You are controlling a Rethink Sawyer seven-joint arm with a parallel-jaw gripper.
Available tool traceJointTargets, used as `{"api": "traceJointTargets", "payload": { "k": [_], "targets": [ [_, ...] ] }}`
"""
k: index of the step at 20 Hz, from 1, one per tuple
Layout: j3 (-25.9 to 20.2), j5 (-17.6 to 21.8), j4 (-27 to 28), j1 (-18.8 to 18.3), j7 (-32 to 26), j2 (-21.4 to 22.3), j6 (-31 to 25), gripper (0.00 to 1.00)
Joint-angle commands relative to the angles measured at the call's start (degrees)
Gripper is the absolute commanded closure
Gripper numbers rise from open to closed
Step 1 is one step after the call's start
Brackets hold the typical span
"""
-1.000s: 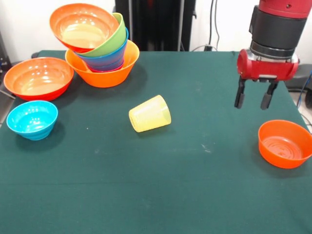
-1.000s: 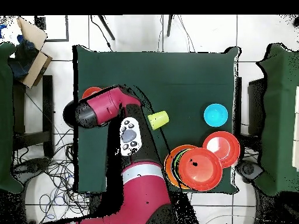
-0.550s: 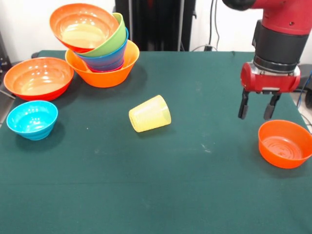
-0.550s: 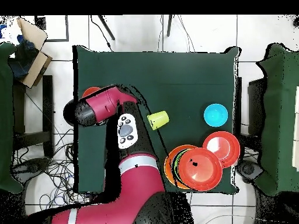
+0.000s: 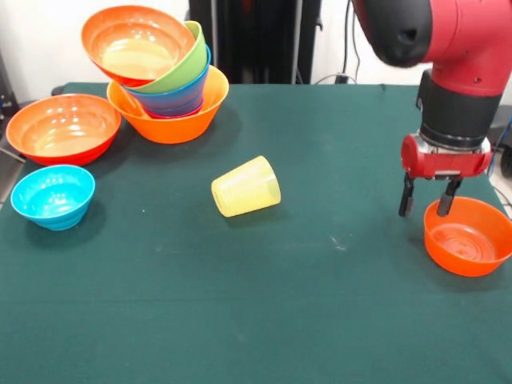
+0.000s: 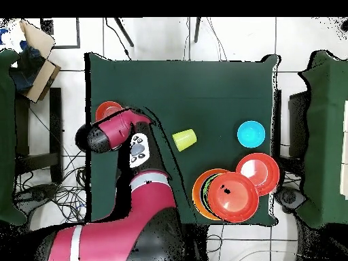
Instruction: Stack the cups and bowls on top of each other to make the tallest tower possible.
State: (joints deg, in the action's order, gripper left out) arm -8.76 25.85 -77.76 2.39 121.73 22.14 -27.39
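My gripper [image 5: 426, 201] hangs open low at the right of the front view. Its fingers straddle the far-left rim of a small orange bowl [image 5: 468, 236], one inside and one outside. The arm hides most of that bowl [image 6: 107, 111] in the overhead view. The pale-yellow cup [image 5: 246, 186] lies on its side mid-table, also seen from above [image 6: 184, 139]. The tower [image 5: 164, 80] stands at the far left: a large light-orange bowl holding blue, green and a tilted orange bowl. A red-orange bowl [image 5: 64, 128] and a cyan bowl [image 5: 53, 196] sit left of it.
The green table [image 5: 320, 304] shows bare cloth in its near half. A cardboard box [image 6: 35, 47] lies off the table's corner in the overhead view. The small orange bowl is close to the table's right edge in the front view.
The gripper has come down and shifted slightly right in the front view, from above the table to the small orange bowl's rim. Bowls and cup have not moved.
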Motion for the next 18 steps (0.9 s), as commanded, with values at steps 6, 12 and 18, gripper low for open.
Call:
{"api": "traceJointTargets", "payload": {
  "k": [6, 12, 18],
  "targets": [
    [3.08, 3.17, 6.42, 3.53, 2.6, -7.8, 5.58, 0.0],
    [4.79, 1.27, 6.87, 4.55, 3.17, -8.12, 4.59, 1.0],
    [4.01, 0.05, 6.18, 3.77, 2.32, -7.16, 4.04, 1.0]
  ]
}}
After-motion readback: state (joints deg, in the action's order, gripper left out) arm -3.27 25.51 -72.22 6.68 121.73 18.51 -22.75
